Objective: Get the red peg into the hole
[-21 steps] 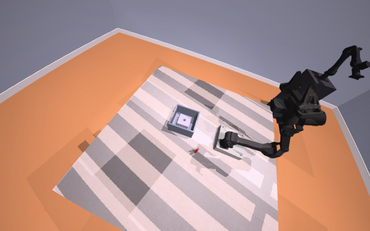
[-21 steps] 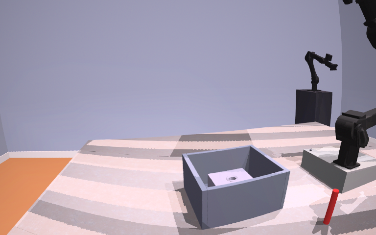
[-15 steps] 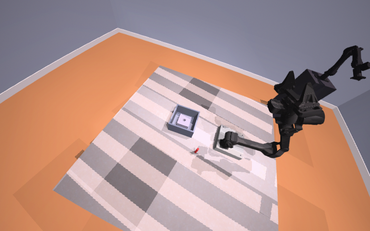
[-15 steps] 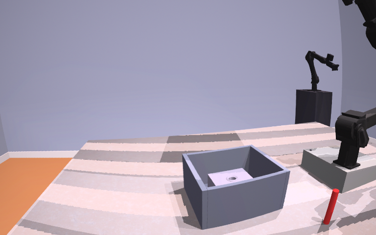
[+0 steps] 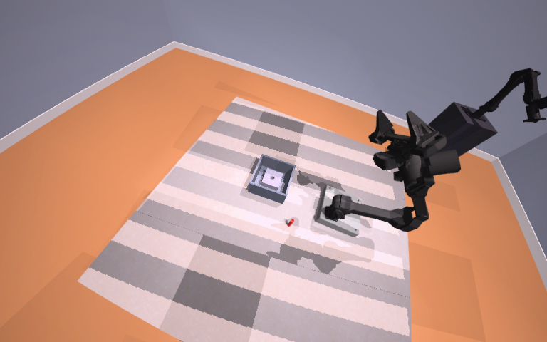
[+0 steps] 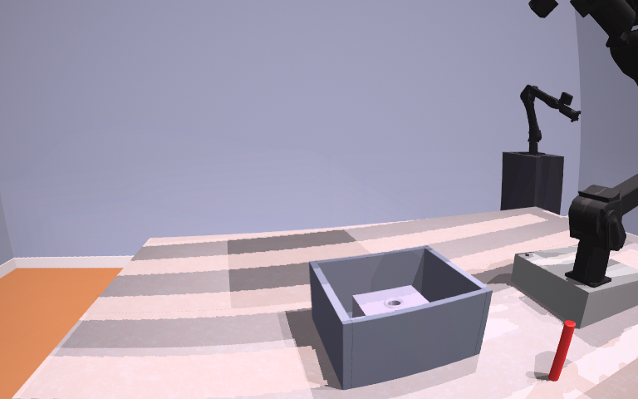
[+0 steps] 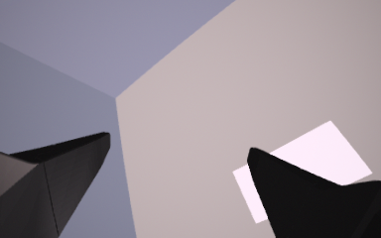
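Jaws point(image 5: 392, 124) spread wide around nothing, likely kept ready for grasping. Well below them, on the tabletop point(image 5: 226, 258) point(image 6: 188, 376): red peg point(image 5: 290, 222) point(image 6: 561, 351), near-upright, probably stood for an easy pinch, beside the open box point(image 5: 266, 194) point(image 6: 419, 341), outside its walls.

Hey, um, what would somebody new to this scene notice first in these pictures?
Probably the red peg, the brightest small thing, standing on the striped surface outside the box. Next, the open blue-grey box, with a pale holed plate inside. From above, the big black arm also looms at right, its fingers spread with nothing between them.
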Controlling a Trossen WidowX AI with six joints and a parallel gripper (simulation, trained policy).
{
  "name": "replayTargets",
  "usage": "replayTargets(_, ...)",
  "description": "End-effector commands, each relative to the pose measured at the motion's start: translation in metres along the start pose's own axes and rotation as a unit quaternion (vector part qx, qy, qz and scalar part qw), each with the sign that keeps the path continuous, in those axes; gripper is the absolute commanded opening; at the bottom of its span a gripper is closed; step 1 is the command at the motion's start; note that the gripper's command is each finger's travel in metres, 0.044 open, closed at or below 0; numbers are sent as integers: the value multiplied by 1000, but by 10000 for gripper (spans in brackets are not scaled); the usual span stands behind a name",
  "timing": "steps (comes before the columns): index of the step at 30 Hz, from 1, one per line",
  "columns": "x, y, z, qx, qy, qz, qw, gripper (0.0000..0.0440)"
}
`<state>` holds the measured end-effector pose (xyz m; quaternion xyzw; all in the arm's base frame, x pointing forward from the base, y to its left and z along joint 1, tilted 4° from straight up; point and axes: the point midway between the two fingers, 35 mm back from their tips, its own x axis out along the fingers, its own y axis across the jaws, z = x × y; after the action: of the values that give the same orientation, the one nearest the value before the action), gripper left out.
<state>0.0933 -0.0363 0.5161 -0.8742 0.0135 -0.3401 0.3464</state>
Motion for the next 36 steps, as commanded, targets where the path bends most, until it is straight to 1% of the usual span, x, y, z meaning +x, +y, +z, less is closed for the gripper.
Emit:
replayTargets(1, 6, 15, 14, 45, -19, 32, 998, 440)
replayTargets(9, 16, 47, 47, 154, -58, 107, 981, 440)
replayTargets(13, 19, 63, 63, 206, -69, 149, 965, 440)
replayTargets(18, 20, 83, 83, 267, -78, 203, 939, 440)
replayTargets(22, 18, 99, 100, 313, -82, 247, 913, 440)
replayTargets(27, 15, 118, 121, 367, -81, 303, 876, 440)
replayTargets(36, 1, 149, 157, 448, -64, 405, 794, 440)
